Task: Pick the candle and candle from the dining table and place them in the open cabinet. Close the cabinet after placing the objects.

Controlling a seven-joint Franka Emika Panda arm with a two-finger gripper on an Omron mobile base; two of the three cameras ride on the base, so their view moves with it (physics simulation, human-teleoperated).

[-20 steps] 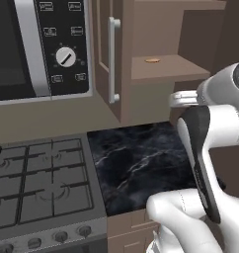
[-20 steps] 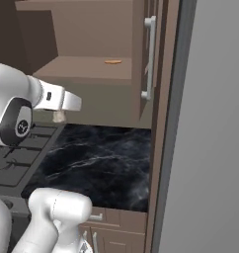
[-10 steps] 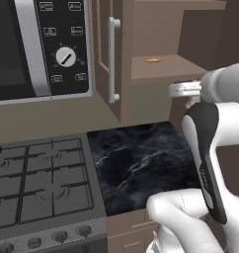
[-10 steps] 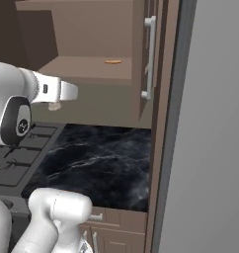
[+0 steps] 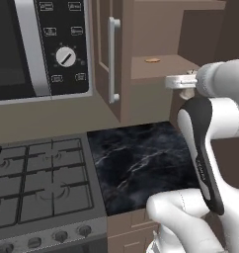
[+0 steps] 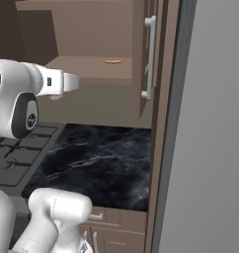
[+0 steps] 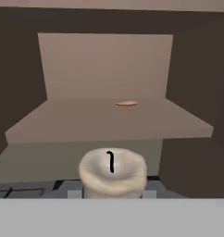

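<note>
Kitchen: I see a black marble worktop [image 5: 141, 163] with white veins between a grey gas stove [image 5: 40, 183] and a tall grey panel [image 6: 210, 123] at the far right.
Microwave: black, with a round dial, mounted above the stove [image 5: 37, 44].
Cabinet: the brown wall cabinet [image 5: 190, 29] stands open above the worktop; its left door [image 5: 109, 54] is swung out toward me with a long silver handle [image 5: 112, 59], and the right door [image 6: 150, 54] also hangs open with its own bar handle.
Shelf: I see a bare brown shelf [image 7: 109, 121] inside, with a small flat orange-brown disc [image 7: 127, 103] lying on it toward the back; I cannot tell what that disc is.
Arm: white, raised to shelf height in front of the open cabinet, hand pointing at the opening.
Gripper: its fingers are pinching the short candle stub, one on each side [image 7: 113, 192].
Candle: the cream stub [image 7: 113, 172] with a short black wick sits in the gripper, just below the shelf's front edge and not touching it.
Drawers: I can see brown fronts under the worktop edge [image 6: 114, 230].
</note>
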